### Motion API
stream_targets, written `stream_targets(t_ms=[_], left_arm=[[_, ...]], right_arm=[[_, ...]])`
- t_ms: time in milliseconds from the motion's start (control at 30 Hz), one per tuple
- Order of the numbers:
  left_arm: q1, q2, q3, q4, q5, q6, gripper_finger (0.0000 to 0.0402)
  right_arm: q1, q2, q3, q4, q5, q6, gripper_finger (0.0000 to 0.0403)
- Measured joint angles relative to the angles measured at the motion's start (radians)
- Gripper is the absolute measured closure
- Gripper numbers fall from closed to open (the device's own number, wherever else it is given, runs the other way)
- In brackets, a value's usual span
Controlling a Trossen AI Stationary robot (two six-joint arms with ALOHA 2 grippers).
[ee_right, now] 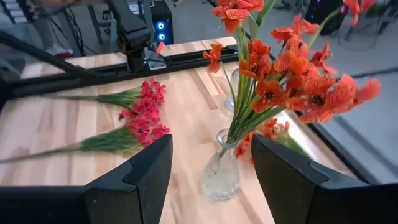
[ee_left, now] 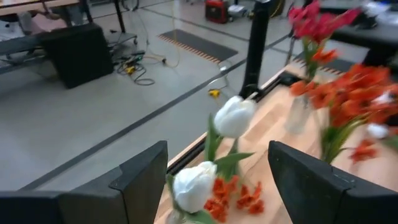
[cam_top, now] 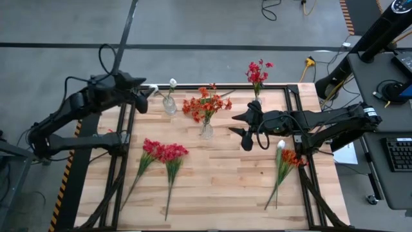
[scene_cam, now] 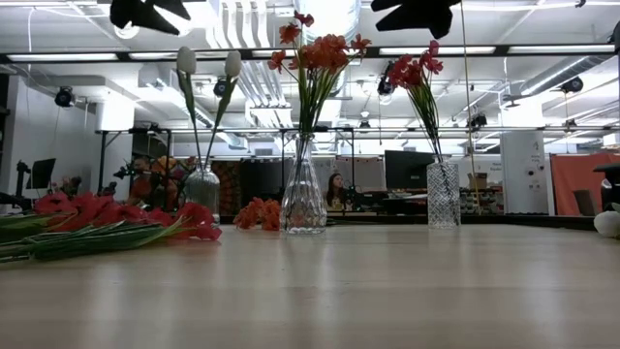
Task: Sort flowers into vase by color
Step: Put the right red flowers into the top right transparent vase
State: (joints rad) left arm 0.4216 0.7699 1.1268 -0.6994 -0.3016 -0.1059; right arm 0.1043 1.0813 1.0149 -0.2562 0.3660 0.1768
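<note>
Three glass vases stand along the far part of the table. One holds two white flowers (cam_top: 170, 90) (ee_left: 233, 116), the middle vase (cam_top: 206, 131) (ee_right: 222, 171) holds orange flowers (cam_top: 206, 103), and the far-right vase (scene_cam: 443, 194) holds red flowers (cam_top: 257, 71). Two red sprays (cam_top: 165, 153) (ee_right: 140, 118) lie flat on the table at the near left. An orange spray and a white flower (cam_top: 286, 158) lie at the near right. My left gripper (cam_top: 143, 98) (ee_left: 217, 180) hangs open just left of the white flowers, raised. My right gripper (cam_top: 239, 129) (ee_right: 211, 168) hangs open to the right of the orange vase.
Black rails (cam_top: 122, 161) frame the wooden table on the left and right sides. Bare wood lies in the middle near part of the table (cam_top: 219, 187). A desk with a keyboard (cam_top: 399, 151) stands beyond the right edge.
</note>
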Motion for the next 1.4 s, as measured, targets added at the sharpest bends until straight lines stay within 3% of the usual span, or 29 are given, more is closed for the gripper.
stream_targets(t_ms=[200, 400, 533, 767, 1033, 1233, 1400], left_arm=[[-0.176, 0.0, 0.041, -0.01, -0.021, -0.049, 0.0142], [-0.416, 0.012, 0.069, -0.149, -0.267, -0.169, 0.0142], [-0.565, 0.034, 0.081, -0.213, -0.321, -0.268, 0.0142], [-0.77, 0.107, 0.129, -0.361, -0.322, -0.488, 0.0142], [-0.939, 0.223, 0.102, -0.531, -0.245, -0.917, 0.0142], [-1.059, 0.373, 0.036, -0.524, -0.121, -1.217, 0.0142], [-1.097, 0.516, 0.025, -0.519, -0.033, -1.39, 0.0142]], right_arm=[[0.011, 0.0, 0.024, -0.103, -0.009, 0.107, 0.019], [0.033, 0.0, 0.082, -0.344, -0.012, 0.299, 0.019], [0.053, 0.0, 0.095, -0.439, -0.048, 0.428, 0.019], [0.116, 0.003, 0.074, -0.53, -0.162, 0.636, 0.019], [0.231, 0.003, 0.069, -0.651, -0.167, 0.839, 0.019], [0.281, 0.003, 0.069, -0.652, -0.165, 0.859, 0.019], [0.282, 0.003, 0.07, -0.652, -0.165, 0.827, 0.019]])
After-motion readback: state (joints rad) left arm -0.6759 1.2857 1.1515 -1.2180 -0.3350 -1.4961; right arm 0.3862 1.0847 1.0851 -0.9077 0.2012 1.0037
